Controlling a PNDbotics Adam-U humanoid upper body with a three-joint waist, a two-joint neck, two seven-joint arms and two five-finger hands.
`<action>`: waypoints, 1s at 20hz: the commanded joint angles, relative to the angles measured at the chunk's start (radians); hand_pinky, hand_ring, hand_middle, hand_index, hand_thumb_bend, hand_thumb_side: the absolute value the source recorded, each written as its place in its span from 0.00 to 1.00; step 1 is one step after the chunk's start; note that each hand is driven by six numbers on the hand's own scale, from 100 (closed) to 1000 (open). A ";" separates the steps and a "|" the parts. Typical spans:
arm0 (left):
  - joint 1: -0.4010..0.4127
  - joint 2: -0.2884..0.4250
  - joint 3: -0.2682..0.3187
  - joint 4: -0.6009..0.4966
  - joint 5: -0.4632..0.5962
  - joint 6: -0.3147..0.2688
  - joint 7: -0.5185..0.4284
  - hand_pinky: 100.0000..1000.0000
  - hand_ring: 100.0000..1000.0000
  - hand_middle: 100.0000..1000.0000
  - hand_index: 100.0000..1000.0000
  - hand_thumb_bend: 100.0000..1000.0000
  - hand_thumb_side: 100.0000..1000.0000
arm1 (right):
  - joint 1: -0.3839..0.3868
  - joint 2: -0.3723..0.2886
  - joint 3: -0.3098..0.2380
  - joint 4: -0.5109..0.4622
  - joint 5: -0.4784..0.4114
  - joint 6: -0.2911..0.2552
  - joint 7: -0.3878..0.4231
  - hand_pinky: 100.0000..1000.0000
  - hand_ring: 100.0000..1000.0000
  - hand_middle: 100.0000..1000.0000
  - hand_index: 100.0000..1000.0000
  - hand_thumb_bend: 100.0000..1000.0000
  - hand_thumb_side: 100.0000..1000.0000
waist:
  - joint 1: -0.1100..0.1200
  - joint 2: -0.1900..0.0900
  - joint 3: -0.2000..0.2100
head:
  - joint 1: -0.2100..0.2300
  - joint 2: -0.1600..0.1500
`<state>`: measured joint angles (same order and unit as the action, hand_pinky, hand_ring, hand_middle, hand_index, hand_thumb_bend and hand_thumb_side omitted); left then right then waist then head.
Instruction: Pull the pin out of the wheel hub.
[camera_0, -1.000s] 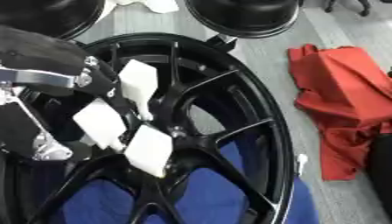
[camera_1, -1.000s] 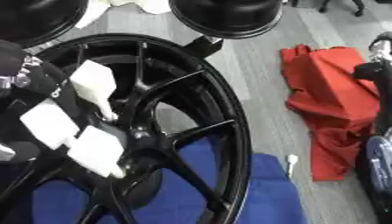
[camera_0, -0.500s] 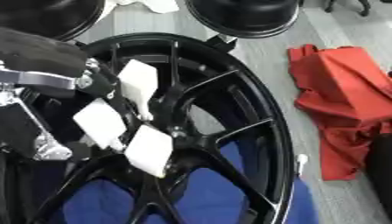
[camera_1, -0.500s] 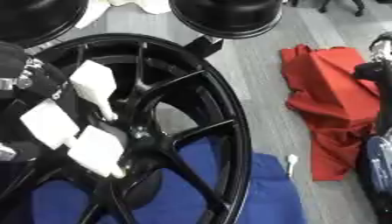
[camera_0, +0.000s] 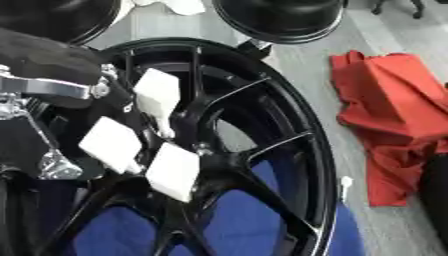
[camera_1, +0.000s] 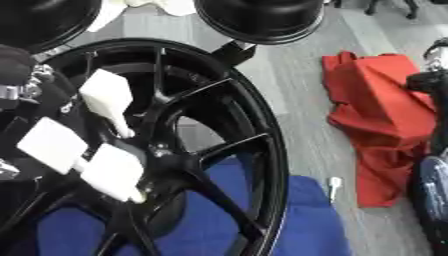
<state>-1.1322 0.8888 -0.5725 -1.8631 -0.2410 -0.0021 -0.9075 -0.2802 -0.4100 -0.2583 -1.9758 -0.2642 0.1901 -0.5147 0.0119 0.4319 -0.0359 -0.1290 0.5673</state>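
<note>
- Wheel hub (camera_0: 203, 159) sits at the centre of the black wheel (camera_0: 289, 125), on blue cloth (camera_0: 236, 220); pin not discernible.
- Left hand (camera_0: 131, 135) has barely shifted, black fingers (camera_0: 173, 171) curled at the hub; whether they pinch anything, cannot tell.
- Extraction looks not yet begun.

Left hand (camera_0: 131, 135) crowds hub; spokes (camera_0: 262, 150) block sides (gaps narrow); right floor (camera_0: 306, 65) open.

Wheel hub (camera_0: 262, 150) glossy black metal; red cloth (camera_0: 389, 107) matt, creased.
</note>
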 joint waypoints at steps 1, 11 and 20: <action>-0.025 0.012 0.034 -0.018 0.006 0.010 0.001 0.54 0.40 0.29 0.44 0.08 0.08 | -0.003 -0.019 -0.007 -0.024 0.001 0.001 -0.003 0.47 0.42 0.58 0.65 0.01 0.36 | -0.001 -0.024 0.000 | 0.002 -0.014; -0.084 0.005 0.169 -0.051 0.035 0.063 0.001 0.50 0.34 0.22 0.36 0.07 0.09 | 0.000 -0.023 -0.007 -0.024 0.005 0.000 -0.002 0.47 0.42 0.58 0.65 0.01 0.36 | -0.001 -0.034 0.010 | 0.001 -0.006; 0.009 0.149 0.378 0.065 0.035 0.170 0.097 0.48 0.32 0.20 0.36 0.00 0.07 | 0.016 -0.039 -0.037 -0.024 0.031 -0.019 -0.033 0.48 0.43 0.58 0.65 0.00 0.35 | -0.009 -0.042 0.058 | -0.045 0.008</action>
<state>-1.1138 0.9821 -0.2410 -1.8173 -0.2000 0.1495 -0.8265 -0.2619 -0.4152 -0.2799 -1.9758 -0.2435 0.1760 -0.5397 0.0041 0.4191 0.0234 -0.1646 0.5731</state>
